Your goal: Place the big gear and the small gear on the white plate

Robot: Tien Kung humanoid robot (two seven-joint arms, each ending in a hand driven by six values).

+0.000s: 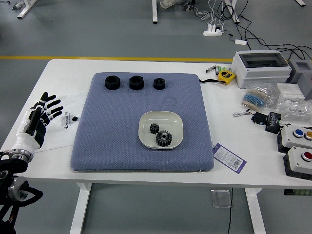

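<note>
My left hand (48, 110) is over the table's left side, to the left of the blue-grey mat, its fingers spread and holding nothing. The white plate (177, 126) rests on the mat, right of its middle. Both gears are inside it: the big gear (164, 138) toward the plate's near side, the small gear (154, 128) just behind it and to the left. My right hand is out of view.
Three black nuts (136, 82) stand in a row at the back of the mat (112, 131). A tape measure (226, 76), a white box (261, 68), plastic bags, a tag (229, 157) and button boxes (298, 163) lie to the right.
</note>
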